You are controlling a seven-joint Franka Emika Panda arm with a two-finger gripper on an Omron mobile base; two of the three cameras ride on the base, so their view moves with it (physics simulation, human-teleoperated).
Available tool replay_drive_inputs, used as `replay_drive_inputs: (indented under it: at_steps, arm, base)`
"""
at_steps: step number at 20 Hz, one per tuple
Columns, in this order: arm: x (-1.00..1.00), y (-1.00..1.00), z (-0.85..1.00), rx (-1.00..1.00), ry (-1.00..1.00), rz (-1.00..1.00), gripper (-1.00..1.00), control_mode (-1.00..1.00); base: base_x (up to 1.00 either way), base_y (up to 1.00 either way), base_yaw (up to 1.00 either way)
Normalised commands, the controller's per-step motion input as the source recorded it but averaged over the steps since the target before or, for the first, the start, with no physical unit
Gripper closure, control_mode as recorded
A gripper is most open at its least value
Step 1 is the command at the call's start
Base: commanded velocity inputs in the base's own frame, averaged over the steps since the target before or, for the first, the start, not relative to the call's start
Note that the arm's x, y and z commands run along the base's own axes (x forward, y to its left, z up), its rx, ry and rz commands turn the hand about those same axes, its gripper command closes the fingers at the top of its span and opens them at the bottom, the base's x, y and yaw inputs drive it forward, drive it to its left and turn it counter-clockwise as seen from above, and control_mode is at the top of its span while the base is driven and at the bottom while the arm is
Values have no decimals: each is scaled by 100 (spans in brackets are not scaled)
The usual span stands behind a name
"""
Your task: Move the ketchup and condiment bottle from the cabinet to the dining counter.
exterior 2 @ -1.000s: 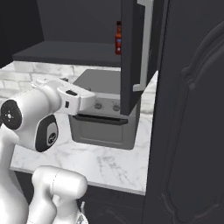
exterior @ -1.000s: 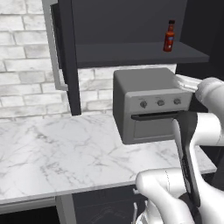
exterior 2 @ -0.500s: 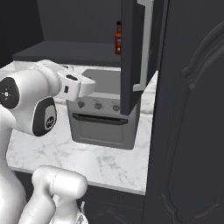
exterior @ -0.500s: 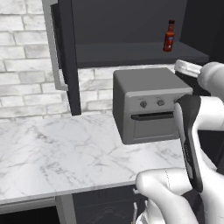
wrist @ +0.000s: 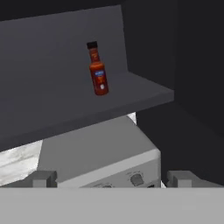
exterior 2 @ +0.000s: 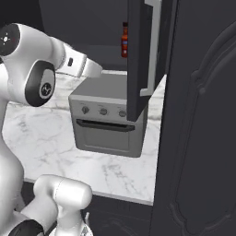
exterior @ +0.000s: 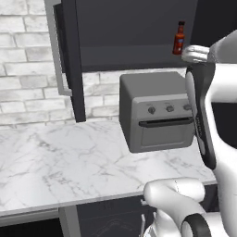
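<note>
We found the bottle [wrist: 97,70] standing upright on the cabinet [exterior: 134,41] shelf, near the shelf's right end and close to its front edge. It was dark red-brown, with a dark cap in the hand view and a small label on its body. In the left base view the bottle [exterior: 179,39] stood just above and behind the arm's upper link. In the right base view the bottle [exterior 2: 124,40] showed past the edge of the open door [exterior 2: 138,60].

The tool [wrist: 111,179] had its fingers [wrist: 41,178] spread wide, one tip at each lower corner of the hand view. We saw nothing between them. The tool sat well apart from the bottle, at about the shelf's height and pointed roughly level toward it.

Below the shelf we noted a grey toaster oven [exterior: 155,111] on the marble surface [exterior: 65,162], against the brick wall [exterior: 28,69]. Its three knobs and its handle faced the robot. The left cabinet door [exterior: 69,60] stood open, swung out over the surface.
</note>
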Motion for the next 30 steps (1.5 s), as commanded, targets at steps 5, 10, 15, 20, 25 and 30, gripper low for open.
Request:
replay_drive_inputs:
  at_steps: [5,10,15,20,25,30]
  arm:
    - [31,0,2,-1,15,0,-100,-100]
    - [46,-1,-1,-1,8,0,-100,-100]
    - [56,-1,-6,0,4,-2,-100,-100]
    - [56,-7,-7,0,0,0,-100,-100]
    - [58,-17,-2,0,1,-3,-100,-100]
    - [55,-25,-1,0,1,-7,-100,-100]
  base:
    - [0,0,0]
    - [0,0,0]
    - [0,0,0]
    - [0,0,0]
    - [0,0,0]
    - [0,0,0]
